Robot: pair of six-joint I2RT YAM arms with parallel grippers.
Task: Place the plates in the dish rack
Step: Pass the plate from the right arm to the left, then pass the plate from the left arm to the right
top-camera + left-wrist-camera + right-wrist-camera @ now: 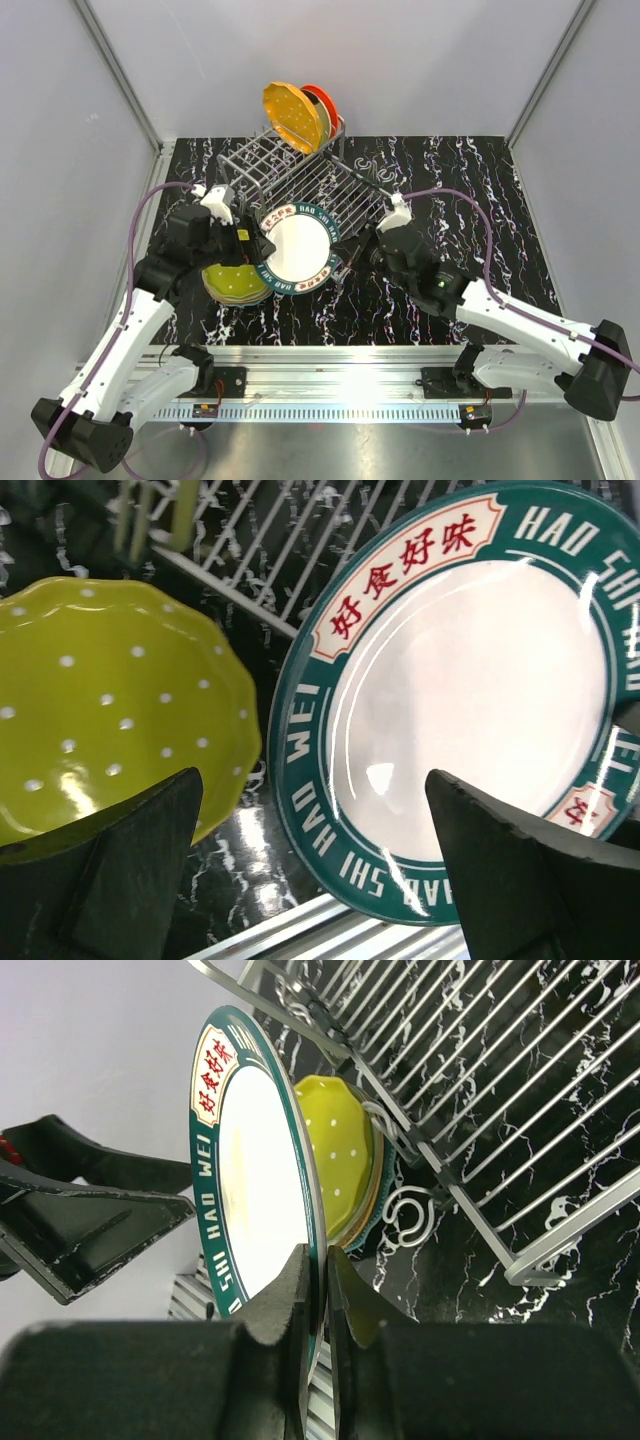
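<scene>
Right wrist view had the teal-rimmed white plate (255, 1180) standing on edge, its rim pinched between the 2 fingers of the right gripper (318, 1260), which were pressed nearly together on the thin edge. Held upright like that, it seemed readied to go edge-first into a slot of the dish rack (480, 1090) just beyond it. The plate sat between both arms, over the marbled table (480, 200), beside the rack's flat grid tray. The left gripper (310, 810) faced the plate's front with jaws spread wide, touching nothing, probably placed to steady or take it. Just beside lay the dotted yellow-green plate (110, 710), low by the rack, not yet loaded. At the rack's far end several plates, the dotted orange plate (292, 113) and the red-orange plate (322, 100) among them, stood in slots.
</scene>
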